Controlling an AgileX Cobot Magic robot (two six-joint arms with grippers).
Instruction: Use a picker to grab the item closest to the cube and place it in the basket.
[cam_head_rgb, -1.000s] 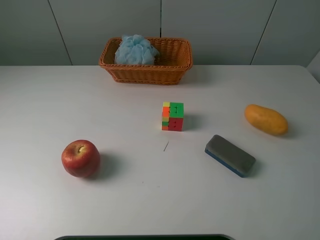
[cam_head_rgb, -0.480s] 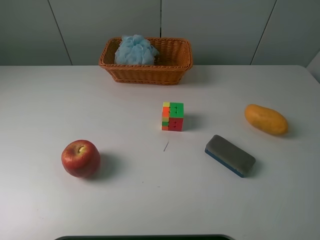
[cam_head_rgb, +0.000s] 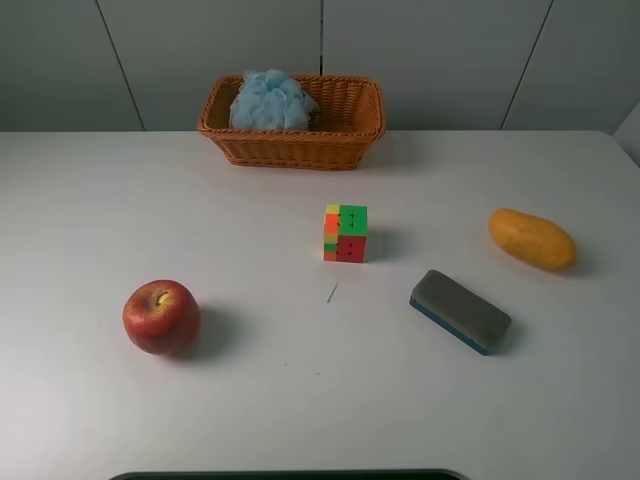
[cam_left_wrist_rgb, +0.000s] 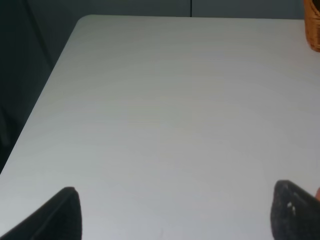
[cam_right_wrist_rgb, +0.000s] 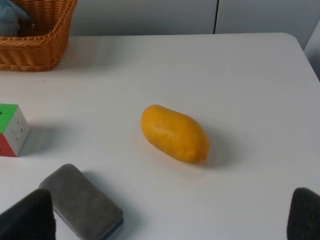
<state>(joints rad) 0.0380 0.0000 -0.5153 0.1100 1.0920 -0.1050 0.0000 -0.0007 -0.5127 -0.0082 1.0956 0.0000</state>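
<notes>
Nothing has moved since the earlier frames as far as I can see, every object on the table sits exactly where it did a second ago.

From the high camera, the eraser (cam_head_rgb: 460, 311) is the grey block with a blue underside lying flat on the white table (cam_head_rgb: 300, 400), angled diagonally, at about 4 o'clock from the cube (cam_head_rgb: 345, 233) and near it but not touching. On my right wrist feed the eraser (cam_right_wrist_rgb: 82, 207) shows up close to the camera with a corner of the cube (cam_right_wrist_rgb: 12, 130) just beyond it.

That cube is the multicoloured puzzle kind, green on top, red and orange on the sides, standing roughly mid-table. Going outward, the mango (cam_head_rgb: 532, 239) lies at about 3 o'clock from the cube, well apart from it and a bit past the eraser. An apple (cam_head_rgb: 161, 317) sits at about 8 o'clock from the cube, well apart. Far side of the table at 12 o'clock is the wicker basket (cam_head_rgb: 350, 130), with a fluffy light blue thing (cam_head_rgb: 270, 100) inside its left part.

Neither arm shows in the high view. My left gripper (cam_left_wrist_rgb: 175, 215) only shows two dark fingertips spread wide over bare table. Same story for the right gripper (cam_right_wrist_rgb: 170, 220), fingers spread wide apart, holding nothing, with the mango (cam_right_wrist_rgb: 174, 133) between and beyond them.
</notes>
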